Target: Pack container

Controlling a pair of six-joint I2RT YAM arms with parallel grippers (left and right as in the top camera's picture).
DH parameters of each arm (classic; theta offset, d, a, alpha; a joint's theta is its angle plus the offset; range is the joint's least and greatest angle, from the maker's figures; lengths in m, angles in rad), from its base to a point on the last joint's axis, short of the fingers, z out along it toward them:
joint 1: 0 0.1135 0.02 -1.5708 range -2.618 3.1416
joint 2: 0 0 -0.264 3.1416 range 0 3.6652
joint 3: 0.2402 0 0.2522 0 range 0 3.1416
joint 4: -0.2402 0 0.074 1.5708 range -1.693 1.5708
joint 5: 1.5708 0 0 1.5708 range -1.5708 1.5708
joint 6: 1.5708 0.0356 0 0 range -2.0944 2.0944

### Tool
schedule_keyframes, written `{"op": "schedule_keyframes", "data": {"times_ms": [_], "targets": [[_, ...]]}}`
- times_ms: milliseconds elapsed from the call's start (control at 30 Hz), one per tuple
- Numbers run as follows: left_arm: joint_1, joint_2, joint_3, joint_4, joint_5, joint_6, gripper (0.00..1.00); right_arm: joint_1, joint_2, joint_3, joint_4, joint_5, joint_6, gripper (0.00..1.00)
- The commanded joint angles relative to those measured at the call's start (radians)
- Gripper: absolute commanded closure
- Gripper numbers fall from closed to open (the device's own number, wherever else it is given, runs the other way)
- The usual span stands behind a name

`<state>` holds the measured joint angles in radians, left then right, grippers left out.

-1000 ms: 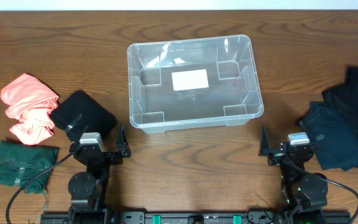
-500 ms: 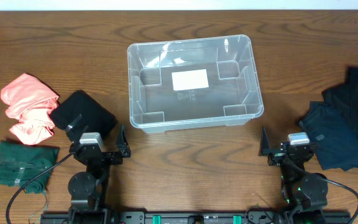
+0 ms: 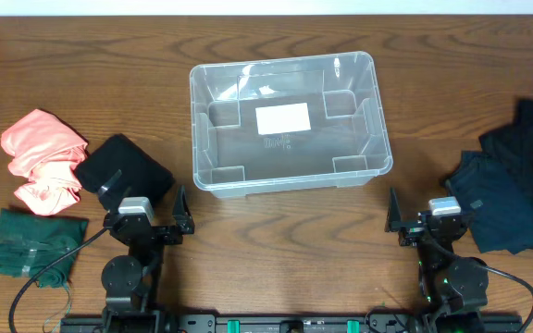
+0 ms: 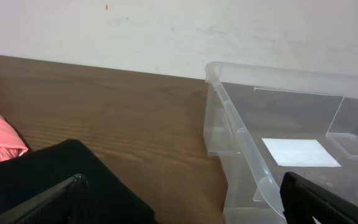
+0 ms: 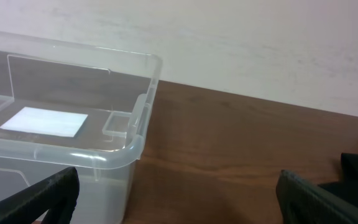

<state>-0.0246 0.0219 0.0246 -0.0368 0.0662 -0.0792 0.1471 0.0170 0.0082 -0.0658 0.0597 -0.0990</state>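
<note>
Since nothing's packed yet, here's the layout, big stuff first. The counter (image 3: 276, 250) is dark wood and carries everything. The container (image 3: 199, 139) sits in the middle toward the far side, empty, with a white label on its floor. It's close to both arms.

My read: it's a light, stiff-ish shell, thin clear plastic with slick walls, so it'll probably skate if I bump it or drop cloth against one side. If I need to steady or shift it, I'd pinch the rim near a rounded corner, where it should flex least. The smooth wall is a bad place to hold.

A dark clothes pile (image 3: 516, 180) lies off to the right. On the left there's a black cloth (image 3: 128, 171) just beside a pink one (image 3: 40, 157), with a green one (image 3: 35, 242) nearer me. All of it looks soft and floppy.

The left pincer (image 3: 146, 199) and right pincer (image 3: 430, 202) are both spread wide and holding nothing, parked on the near side of the container.
</note>
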Motion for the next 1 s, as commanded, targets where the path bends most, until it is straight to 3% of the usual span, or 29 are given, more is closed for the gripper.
{"op": "schedule_keyframes", "data": {"times_ms": [0, 200, 467, 800, 967], "targets": [[-0.005, 0.002, -0.020, -0.029, -0.009, -0.007, 0.02, -0.005, -0.004, -0.002, -0.005, -0.011, -0.004, 0.01], [-0.005, 0.002, 0.005, -0.039, 0.005, -0.058, 0.02, -0.005, -0.003, 0.007, -0.002, -0.026, 0.169, 0.01], [-0.005, 0.098, 0.345, -0.235, -0.003, -0.078, 0.02, -0.005, 0.078, 0.191, -0.032, 0.040, 0.118, 0.01], [-0.005, 0.705, 0.962, -0.767, -0.060, -0.072, 0.02, -0.024, 0.789, 0.782, -0.325, 0.082, 0.079, 0.01], [-0.005, 0.919, 1.135, -0.937, -0.060, -0.072, 0.02, -0.045, 1.143, 1.072, -0.558, 0.064, 0.076, 0.01]]}}
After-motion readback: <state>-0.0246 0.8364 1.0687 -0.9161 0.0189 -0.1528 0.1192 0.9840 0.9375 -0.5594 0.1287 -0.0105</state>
